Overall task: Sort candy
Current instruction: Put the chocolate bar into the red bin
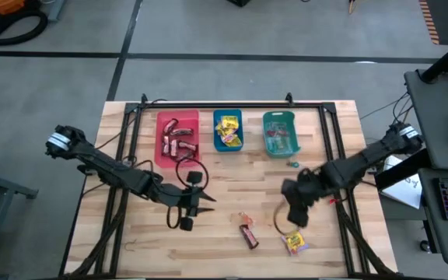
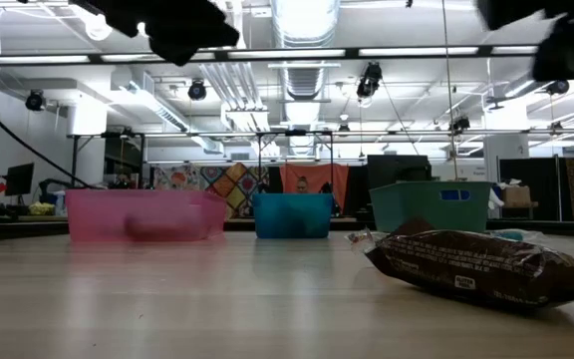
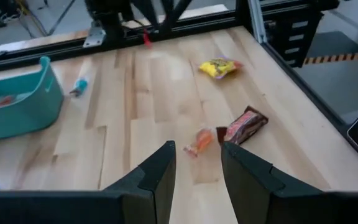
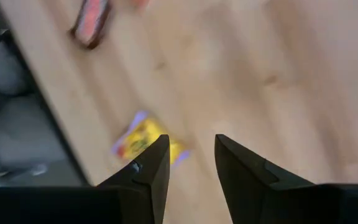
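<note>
L gripper point(image 1: 187, 211) fingers apart | R gripper point(image 1: 295, 220) apart over crinkly yellow packet point(image 1: 295, 244) | glossy brown bar point(image 1: 248, 234) flat

1. No text, brand, number or sign can be read in any of the views.
2. The dark brown bar point(image 2: 471, 267), lying near the counter's front edge in the low view, carries a small pale label patch on its wrapper; its print is too blurred to read.
3. The yellow packet point(image 1: 295, 244), near the counter's front right corner, shows coloured printing, but no letters can be made out.
4. A white sheet point(image 1: 402, 187), lying off the counter's right edge in the high view, bears dark marks too small to read.
</note>
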